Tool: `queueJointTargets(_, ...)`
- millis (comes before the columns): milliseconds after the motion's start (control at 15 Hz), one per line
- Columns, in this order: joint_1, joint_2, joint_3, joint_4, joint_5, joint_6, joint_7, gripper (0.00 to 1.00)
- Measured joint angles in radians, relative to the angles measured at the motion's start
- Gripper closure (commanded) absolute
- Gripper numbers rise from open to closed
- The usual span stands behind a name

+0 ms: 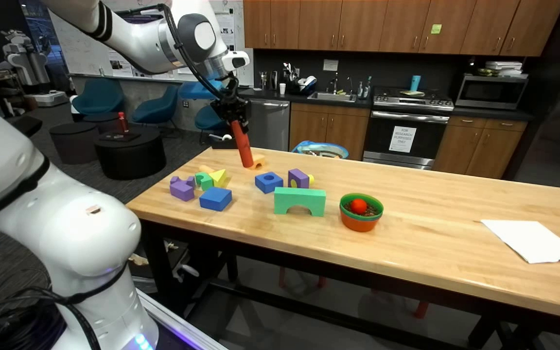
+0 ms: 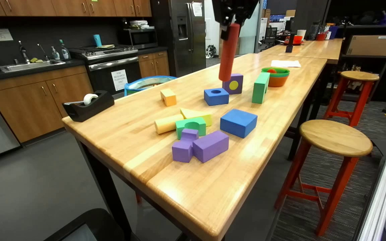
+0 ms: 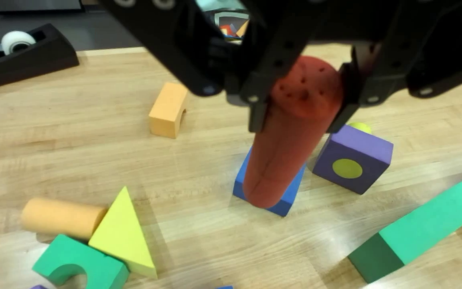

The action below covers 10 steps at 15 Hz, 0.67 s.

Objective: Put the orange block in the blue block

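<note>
My gripper (image 3: 297, 114) is shut on the upper end of the orange block (image 3: 275, 160), a tall red-orange cylinder. It holds it nearly upright with a slight tilt, above the table. The block also shows in both exterior views (image 1: 242, 146) (image 2: 229, 53). The blue block (image 3: 293, 192), squat and dark blue, lies on the table. In an exterior view a round hole shows in its top (image 2: 216, 97). In the wrist view the cylinder's lower end overlaps it and hides the hole. In an exterior view the cylinder (image 1: 242, 146) hangs behind and left of the blue block (image 1: 269, 183).
A blue block without a visible hole (image 2: 238, 123) lies nearby. A purple block (image 3: 351, 158) with a yellow piece stands close beside the blue block. A green arch (image 1: 299, 200), an orange arch (image 3: 169, 110), a bowl (image 1: 360, 223) and a tape dispenser (image 2: 87, 106) are on the table.
</note>
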Motion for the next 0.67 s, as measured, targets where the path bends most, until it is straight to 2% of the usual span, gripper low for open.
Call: queueJointTargets(667,-0.015,0.024,0.016,0.066,0.024,0.006,0.087,0.85)
